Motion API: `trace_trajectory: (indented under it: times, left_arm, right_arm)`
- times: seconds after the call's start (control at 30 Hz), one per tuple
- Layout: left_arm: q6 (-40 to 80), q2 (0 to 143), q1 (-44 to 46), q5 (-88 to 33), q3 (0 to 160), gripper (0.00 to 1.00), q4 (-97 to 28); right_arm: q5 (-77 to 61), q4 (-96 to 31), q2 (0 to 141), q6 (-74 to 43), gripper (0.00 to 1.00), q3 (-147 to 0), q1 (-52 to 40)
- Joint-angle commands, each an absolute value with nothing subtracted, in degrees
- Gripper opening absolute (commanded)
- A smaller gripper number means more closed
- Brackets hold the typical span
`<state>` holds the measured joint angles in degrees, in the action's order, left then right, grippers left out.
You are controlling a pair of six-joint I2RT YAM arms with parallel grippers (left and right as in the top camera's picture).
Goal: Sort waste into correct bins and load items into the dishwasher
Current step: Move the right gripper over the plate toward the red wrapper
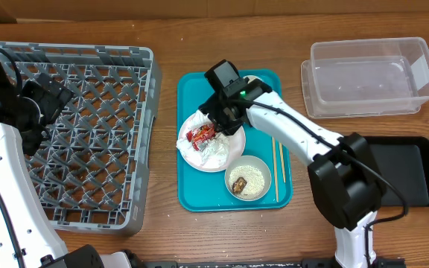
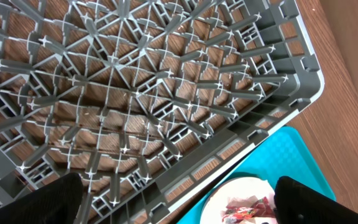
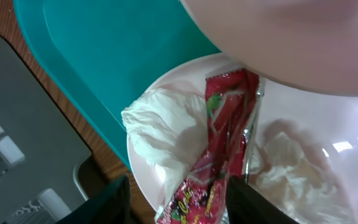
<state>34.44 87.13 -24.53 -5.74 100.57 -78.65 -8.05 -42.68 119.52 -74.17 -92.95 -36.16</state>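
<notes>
The red-and-white snack wrapper lies on the round pale plate with crumpled white tissue on either side of it. My right gripper is open just above the plate. In the right wrist view its fingers straddle the wrapper, beside the tissue. A bowl holds rice and a brown lump. My left gripper is open and empty over the grey dish rack. In the left wrist view its fingers hang above the rack's edge.
Plate and bowl sit on a teal tray, with chopsticks along its right side. The clear tub is at the back right and the black tray is at the right. A blurred pale pink object fills the top of the right wrist view.
</notes>
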Motion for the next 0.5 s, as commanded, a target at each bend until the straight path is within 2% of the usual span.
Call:
trace_trajectory:
  times: [0.0, 0.47]
  left_arm:
    - [35.2, 86.9, -24.7, -5.5, 101.4, 1.00, -78.7]
    - [35.2, 86.9, -24.7, -5.5, 101.4, 1.00, -78.7]
  right_arm:
    - [-6.3, -42.5, 119.7, -75.3, 0.51, -94.1, -36.5]
    - [-1.3, -44.9, 119.8, -75.7, 0.50, -94.1, -39.6]
